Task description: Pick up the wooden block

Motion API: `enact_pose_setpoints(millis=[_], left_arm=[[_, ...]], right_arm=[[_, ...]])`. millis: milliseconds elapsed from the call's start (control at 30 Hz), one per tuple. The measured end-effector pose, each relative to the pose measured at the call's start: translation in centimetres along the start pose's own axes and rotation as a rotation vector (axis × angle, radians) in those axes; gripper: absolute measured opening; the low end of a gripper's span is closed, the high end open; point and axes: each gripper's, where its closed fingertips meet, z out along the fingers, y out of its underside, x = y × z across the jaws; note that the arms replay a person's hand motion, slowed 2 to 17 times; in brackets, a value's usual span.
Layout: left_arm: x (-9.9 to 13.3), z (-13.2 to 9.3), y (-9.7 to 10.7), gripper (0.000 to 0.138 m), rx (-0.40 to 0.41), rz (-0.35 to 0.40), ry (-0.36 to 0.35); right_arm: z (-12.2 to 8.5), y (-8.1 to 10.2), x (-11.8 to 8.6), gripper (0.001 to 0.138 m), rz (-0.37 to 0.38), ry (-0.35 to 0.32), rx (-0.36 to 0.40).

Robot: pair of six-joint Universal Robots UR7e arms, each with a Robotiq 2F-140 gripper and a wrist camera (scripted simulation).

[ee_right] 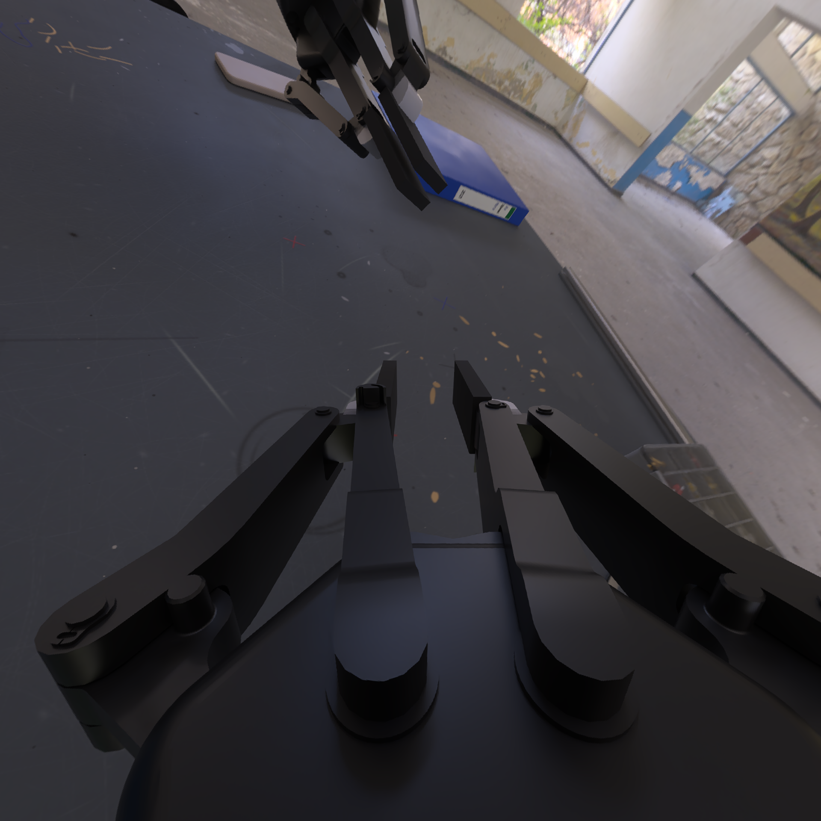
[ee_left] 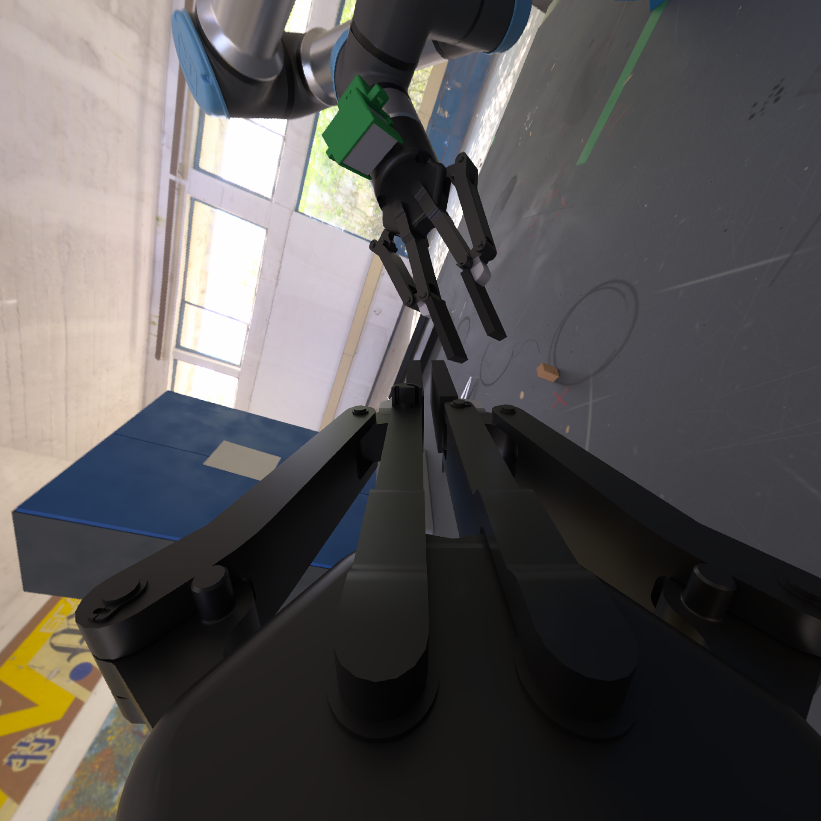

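Observation:
The wooden block [ee_left: 547, 372] is a small tan cube lying on the dark grey table [ee_left: 666, 222], beside a drawn circle. It shows only in the left wrist view. My left gripper [ee_left: 427, 368] is shut and empty, above the table and to the left of the block. My right gripper [ee_left: 479, 345] hangs over the table close to the block, tips pointing down, open and empty. In the right wrist view my right gripper [ee_right: 424, 371] is open over bare table with orange specks. The left gripper [ee_right: 430, 193] shows at the top there.
A blue binder [ee_right: 466, 169] lies at the table's edge behind the left gripper and shows in the right wrist view. A flat white piece [ee_right: 253, 75] lies farther back. A wire crate [ee_right: 679, 471] stands off the table's right edge [ee_right: 622, 355].

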Motion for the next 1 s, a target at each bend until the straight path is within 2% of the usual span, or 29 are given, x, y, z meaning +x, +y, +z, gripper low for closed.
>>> enact_pose_setpoints(millis=[167, 400, 733, 1000], left_arm=[[2.1, 0.1, 1.3, 0.007, -0.025, -0.054, 0.007], [5.0, 0.3, 2.0, 0.007, -0.053, -0.095, 0.041], [6.9, 0.6, 1.3, 0.007, -0.055, -0.136, 0.049], [7.8, 1.1, 1.0, 0.007, -0.050, -0.144, 0.056]], right_arm=[[0.9, 2.0, -0.9, 0.034, 0.073, -0.055, -0.056], [1.9, 4.9, -1.9, 0.035, 0.158, -0.139, -0.161], [2.9, 5.6, -2.5, 0.036, 0.243, -0.200, -0.152], [3.4, 6.3, -2.7, 0.036, 0.255, -0.204, -0.185]])
